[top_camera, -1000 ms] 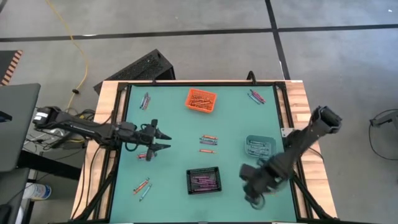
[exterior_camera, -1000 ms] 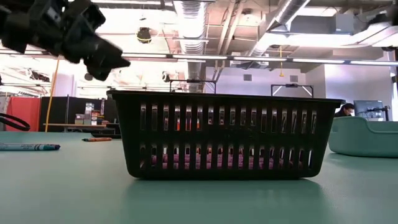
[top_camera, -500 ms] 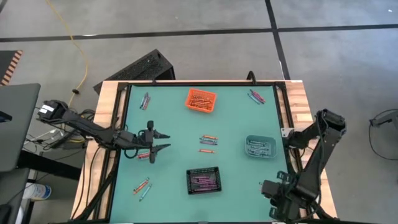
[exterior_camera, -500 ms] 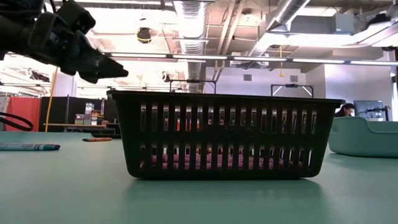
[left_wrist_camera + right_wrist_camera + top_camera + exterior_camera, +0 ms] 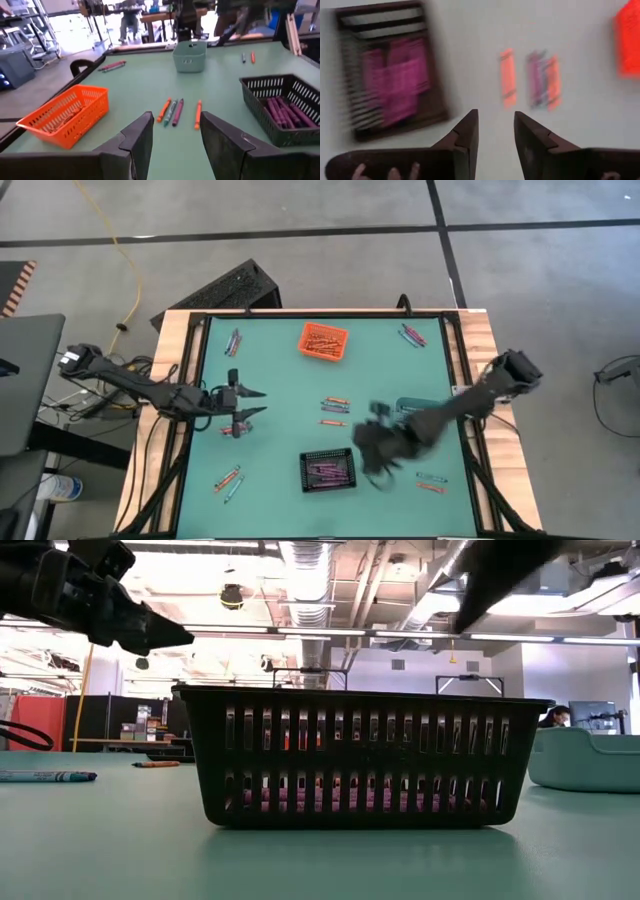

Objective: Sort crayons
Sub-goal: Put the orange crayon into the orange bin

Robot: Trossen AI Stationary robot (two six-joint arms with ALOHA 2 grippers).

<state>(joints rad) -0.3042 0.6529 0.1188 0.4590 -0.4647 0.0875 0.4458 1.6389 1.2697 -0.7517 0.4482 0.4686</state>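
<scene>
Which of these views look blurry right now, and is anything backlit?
Right wrist view: smeared by motion, the black bin of purple crayons streaked, though its own fingers stay crisp. High view: the right arm is blurred, the rest sharp. Low view: bright ceiling lights behind leave the black bin and the left gripper as dark silhouettes. Left wrist view: sharp.

Left tool (image 5: 249,403) — centre-left of the high view, fingers (image 5: 139,142) parted, nothing between them; arm extends in from the left edge. Right tool (image 5: 372,450) — lower centre, motion-blurred, fingers (image 5: 466,134) parted and empty; arm runs diagonally to the right edge.
</scene>
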